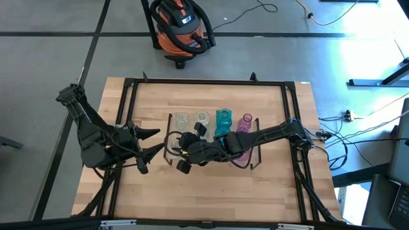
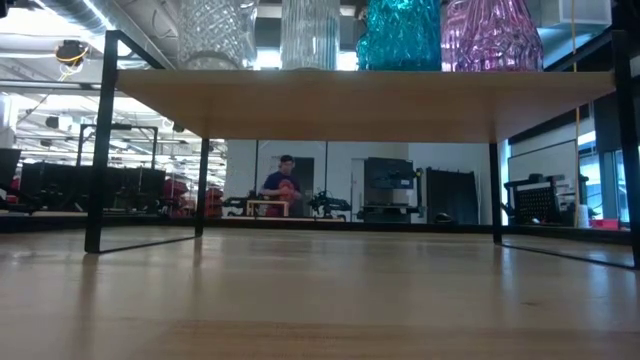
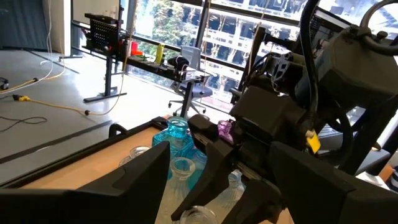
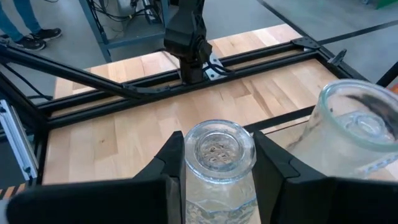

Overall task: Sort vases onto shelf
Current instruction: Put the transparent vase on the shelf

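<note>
The shelf point(image 1: 211, 144) is a light-wood board on a dark wire frame. Along its far edge stand two clear vases point(image 1: 182, 119) point(image 1: 202, 118), a teal vase point(image 1: 223, 120) and a pink vase point(image 1: 245, 122), all upright on their bases. The low view shows them from below point(image 2: 310, 30). My right gripper point(image 4: 219, 171) reaches in from the table's right, over the shelf's left part, and is shut on another clear vase point(image 4: 219, 155). My left gripper point(image 1: 153, 142) hangs open just left of the shelf and holds nothing. My right gripper pinches the clear vase between its two fingers point(image 4: 171, 165), one on each side of the body just below the round top point(image 4: 219, 146). The fingers slant down from the table's right. The vase stands upright between them; its lower end is out of the frame.
A neighbouring clear vase point(image 4: 354, 130) stands close beside the held one, on its far side. The shelf's wire legs point(image 2: 95, 150) rise from the tabletop. Black rails point(image 1: 204, 82) frame the table. Bare wood point(image 1: 211, 191) lies near the table's near edge. An orange vacuum point(image 1: 180, 29) sits on the floor beyond.
</note>
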Robot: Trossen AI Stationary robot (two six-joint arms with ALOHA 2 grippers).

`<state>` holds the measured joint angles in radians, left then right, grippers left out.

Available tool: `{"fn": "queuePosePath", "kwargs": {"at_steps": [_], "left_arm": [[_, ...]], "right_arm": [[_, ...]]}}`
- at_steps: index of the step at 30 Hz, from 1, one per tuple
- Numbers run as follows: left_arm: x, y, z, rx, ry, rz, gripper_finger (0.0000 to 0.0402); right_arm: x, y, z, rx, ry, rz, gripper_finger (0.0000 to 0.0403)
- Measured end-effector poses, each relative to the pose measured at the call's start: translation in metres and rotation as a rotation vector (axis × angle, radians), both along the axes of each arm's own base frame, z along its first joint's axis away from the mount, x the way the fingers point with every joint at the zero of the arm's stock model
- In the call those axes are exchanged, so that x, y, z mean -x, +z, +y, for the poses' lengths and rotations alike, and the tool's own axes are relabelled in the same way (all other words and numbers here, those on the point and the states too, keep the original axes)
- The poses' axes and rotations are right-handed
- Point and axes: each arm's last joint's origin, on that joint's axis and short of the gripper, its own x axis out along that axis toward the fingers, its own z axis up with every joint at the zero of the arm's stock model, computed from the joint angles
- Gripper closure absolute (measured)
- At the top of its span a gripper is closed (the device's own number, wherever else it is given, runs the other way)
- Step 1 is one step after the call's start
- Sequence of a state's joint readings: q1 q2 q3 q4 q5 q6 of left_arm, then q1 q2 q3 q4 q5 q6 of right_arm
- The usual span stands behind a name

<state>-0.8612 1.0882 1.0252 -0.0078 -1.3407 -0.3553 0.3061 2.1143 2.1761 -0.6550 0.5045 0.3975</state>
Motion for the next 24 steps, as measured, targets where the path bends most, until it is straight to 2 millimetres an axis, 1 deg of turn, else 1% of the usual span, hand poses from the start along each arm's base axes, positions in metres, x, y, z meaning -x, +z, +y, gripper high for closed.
{"fn": "queuePosePath", "kwargs": {"at_steps": [12, 15, 20, 24], "left_arm": [[0.0, 0.0, 0.0, 0.001, 0.001, -0.001, 0.0131], [0.0, 0.0, 0.0, 0.001, 0.001, -0.001, 0.0131], [0.0, 0.0001, 0.0, 0.003, 0.001, -0.002, 0.0131], [0.0, 0.0002, 0.0, 0.004, 0.001, -0.003, 0.0131]], "right_arm": [[-0.0004, 0.0005, -0.0003, -0.001, -0.001, -0.006, 0.0301], [-0.0012, 0.0008, -0.0026, -0.002, -0.005, -0.008, 0.0291], [-0.0063, -0.0055, -0.0072, -0.009, 0.001, 0.006, 0.0262], [-0.0086, -0.0075, -0.0061, -0.018, 0.011, 0.001, 0.0248]]}}
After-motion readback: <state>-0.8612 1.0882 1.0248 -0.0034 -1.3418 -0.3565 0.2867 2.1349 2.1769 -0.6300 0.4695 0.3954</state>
